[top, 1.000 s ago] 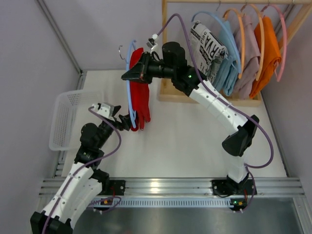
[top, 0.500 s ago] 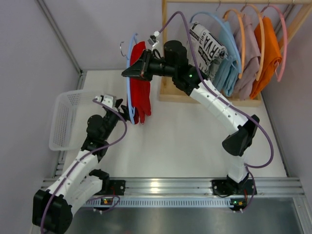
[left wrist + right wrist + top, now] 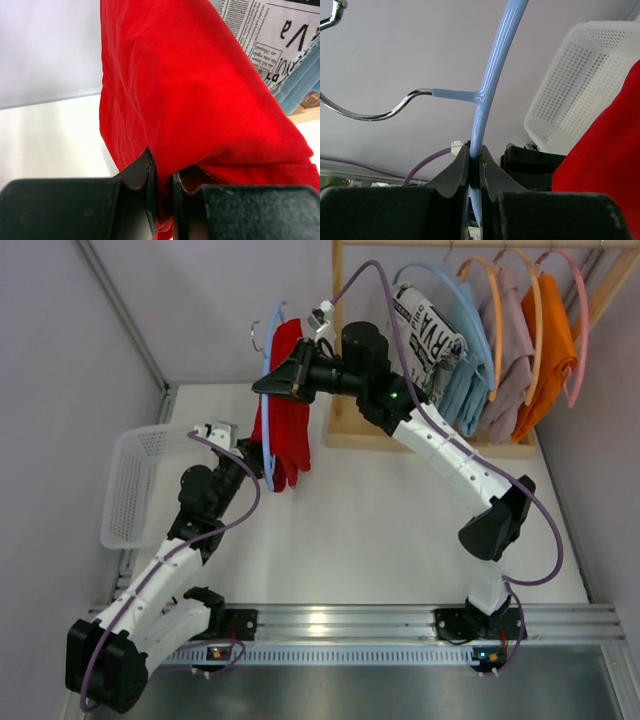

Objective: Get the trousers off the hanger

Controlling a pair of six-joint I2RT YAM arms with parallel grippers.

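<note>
Left gripper (image 3: 162, 172) (image 3: 258, 462): jaws pinched nearly together w/ a fold of the red trousers (image 3: 190, 100) (image 3: 285, 430) caught btwn them, at the cloth's lower left edge. Its arm rises from the near-left base and leans toward the far side.

Right gripper (image 3: 475, 160) (image 3: 268, 388): jaws clamped on the thin bar of the blue hanger (image 3: 492, 75) (image 3: 268, 350), holding it up in the air above the far-left part of the table (image 3: 400, 530). The hanger's metal hook (image 3: 370, 112) sticks out to the left, free of any rail. The red trousers are draped over this hanger and hang down from it, w/ the right arm reaching across from the near-right base.

White mesh basket (image 3: 130, 490) (image 3: 580, 85) sits at the table's left edge, just left of the left arm.

Wooden rack (image 3: 338, 300) stands at the far right. On its rail, each on its own hanger, left to right: newsprint trousers (image 3: 425, 335) (image 3: 270, 35) (white w/ black print), light blue trousers (image 3: 465, 380), mauve trousers (image 3: 510, 350), orange trousers (image 3: 548, 350). These four hang close together, well apart from both grippers.
</note>
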